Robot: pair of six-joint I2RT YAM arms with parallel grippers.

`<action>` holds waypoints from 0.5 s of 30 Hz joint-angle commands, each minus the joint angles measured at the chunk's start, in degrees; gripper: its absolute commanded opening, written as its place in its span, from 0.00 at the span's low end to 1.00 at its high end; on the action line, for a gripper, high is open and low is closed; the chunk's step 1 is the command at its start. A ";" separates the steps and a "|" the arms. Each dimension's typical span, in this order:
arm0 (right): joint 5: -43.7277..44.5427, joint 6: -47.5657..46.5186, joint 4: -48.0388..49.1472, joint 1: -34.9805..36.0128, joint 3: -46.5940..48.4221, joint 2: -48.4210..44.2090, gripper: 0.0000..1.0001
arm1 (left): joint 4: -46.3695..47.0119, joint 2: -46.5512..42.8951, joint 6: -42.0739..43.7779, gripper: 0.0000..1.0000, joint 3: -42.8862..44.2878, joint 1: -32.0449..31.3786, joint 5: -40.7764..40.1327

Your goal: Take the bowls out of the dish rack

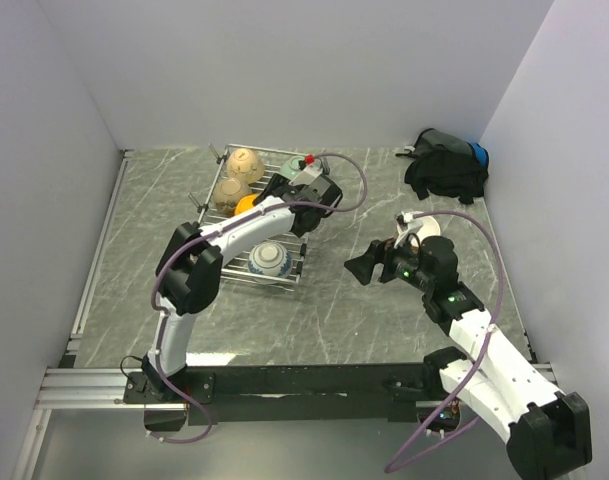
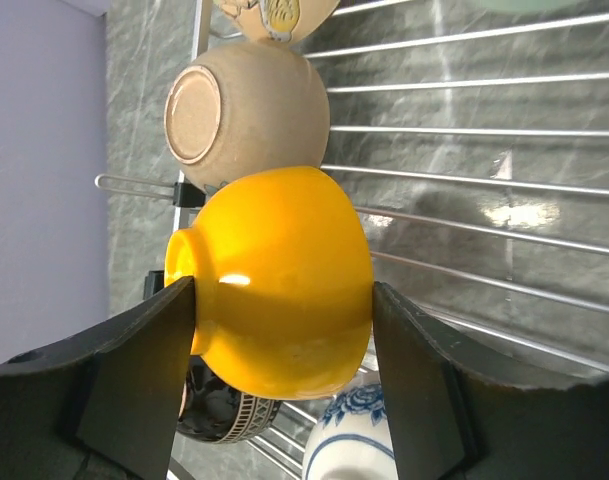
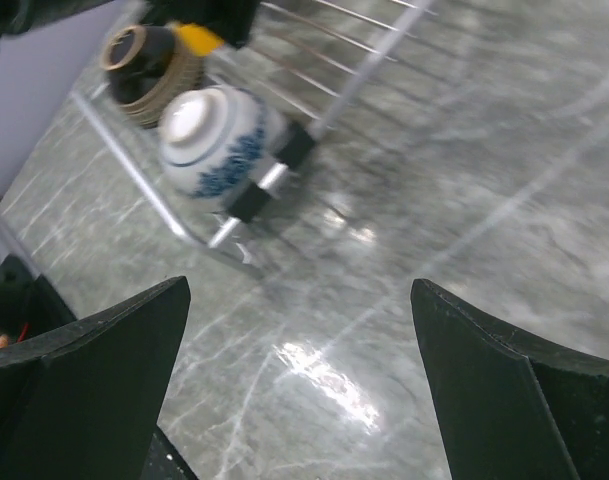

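Grey marble tabletop (image 1: 314, 325) holds the dish rack (image 1: 274, 165), inside which the left gripper (image 2: 282, 300) is clamped on the yellow bowl (image 2: 284, 250), 1 finger (image 2: 134, 380) at its foot, 1 at its rim, the right gripper (image 3: 299, 290) gaping empty right of the rack.

A grey marbled table (image 1: 324, 320) is sitting inside white walls (image 1: 314, 60) and catching glints of light on its surface. A black bag (image 1: 446, 165) is slumping in its far right corner, with something blue (image 1: 481, 154) poking out at the bag's right side. A metal rail (image 1: 84, 385) is running along the table's near edge.
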 commanded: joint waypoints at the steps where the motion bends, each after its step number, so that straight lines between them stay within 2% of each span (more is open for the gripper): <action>1: -2.50 -1.89 8.31 5.13 1.23 -0.18 1.00 | 2.38 -6.76 -2.05 0.42 -0.26 0.67 4.31; 4: -2.67 -2.16 13.15 8.03 1.05 0.86 1.00 | 3.61 -10.18 -4.33 0.41 -0.97 1.64 9.50; 9: -6.63 -1.54 22.02 9.53 1.67 3.76 1.00 | 7.30 -17.30 -6.62 0.41 -3.86 2.95 15.13; 15: -11.97 -1.19 33.88 11.03 3.07 8.68 1.00 | 12.21 -25.47 -11.80 0.41 -8.78 5.76 25.84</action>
